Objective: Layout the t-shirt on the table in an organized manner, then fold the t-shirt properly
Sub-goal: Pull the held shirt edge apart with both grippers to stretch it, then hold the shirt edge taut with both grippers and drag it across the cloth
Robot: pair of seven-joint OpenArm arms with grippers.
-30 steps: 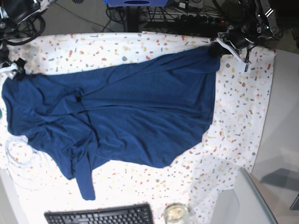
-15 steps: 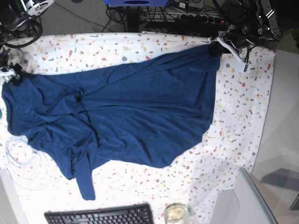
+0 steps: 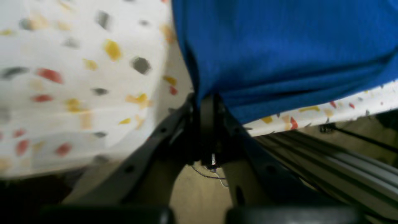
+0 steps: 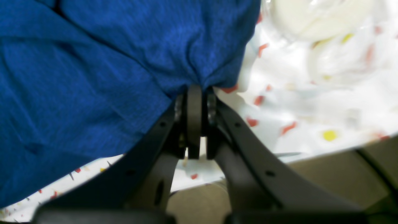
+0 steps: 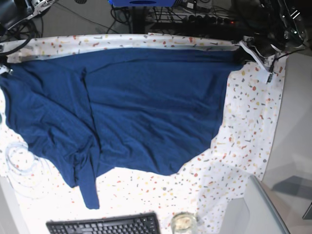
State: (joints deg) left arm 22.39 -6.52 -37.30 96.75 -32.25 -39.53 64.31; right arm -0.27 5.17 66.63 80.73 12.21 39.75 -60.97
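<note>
You have one plain dark navy blue soft fabric t-shirt (image 5: 141, 112) in front of you, and it is the only garment. It lies on one bench (image 5: 243, 136) covered by a single white cloth speckled with red, yellow and grey flecks. You have two black grippers: one left gripper (image 3: 206, 104) and one right gripper (image 4: 194, 93). At the near edge you can count one black keyboard (image 5: 105, 225) and one small clear glass jar (image 5: 183, 223). One coil of clear tubing (image 5: 22, 163) sits at the side of the bench.
</note>
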